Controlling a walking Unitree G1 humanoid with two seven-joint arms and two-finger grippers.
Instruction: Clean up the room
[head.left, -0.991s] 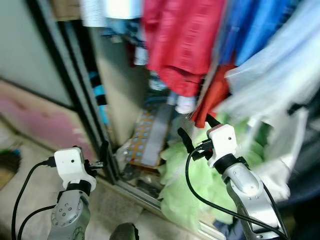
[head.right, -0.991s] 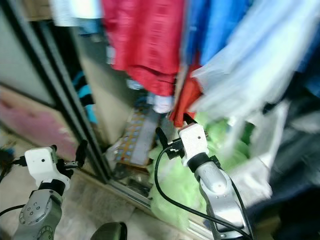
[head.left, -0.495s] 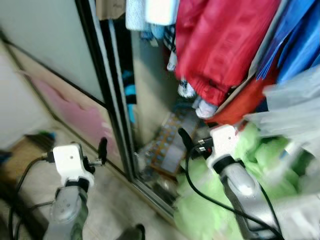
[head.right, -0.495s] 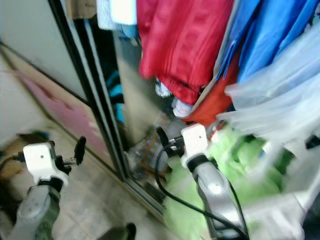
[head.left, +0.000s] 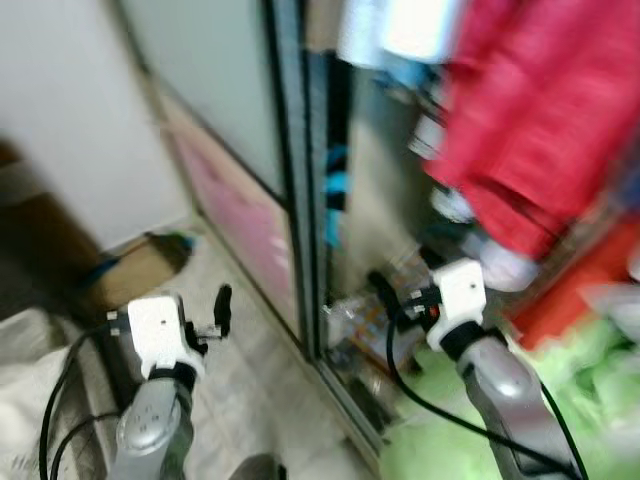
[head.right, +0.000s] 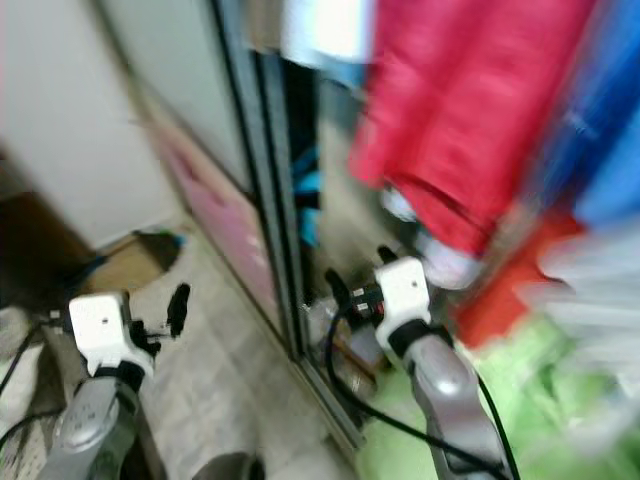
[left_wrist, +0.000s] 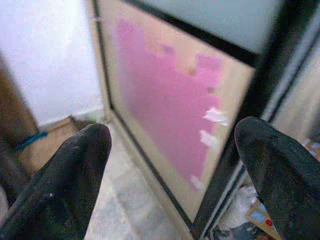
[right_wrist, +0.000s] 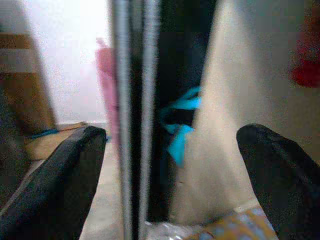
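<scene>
Both arms are raised before the black-framed sliding wardrobe door (head.left: 290, 170); left gripper (left_wrist: 170, 165) and right gripper (right_wrist: 165, 170) spread, empty, beside hanging red garment (head.left: 540, 110).

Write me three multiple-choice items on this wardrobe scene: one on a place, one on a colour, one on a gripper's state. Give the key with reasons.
1. Where does the pink panel sit?
A. on the lower part of the sliding door
B. on the floor tiles
C. hanging from the rail

2. What colour is the big garment hanging above the right gripper?
A. yellow
B. red
C. black

3. How do the fingers of the left gripper stand?
A. shut on a cloth
B. shut on the door frame
C. open, holding nothing

Key: 1 A, the left wrist view shows the pink area inside the door's dark frame, low down near the floor. 2 B, both eye views show a red garment over that gripper. 3 C, the left wrist view shows the two black fingers wide apart with the door seen between them.
</scene>
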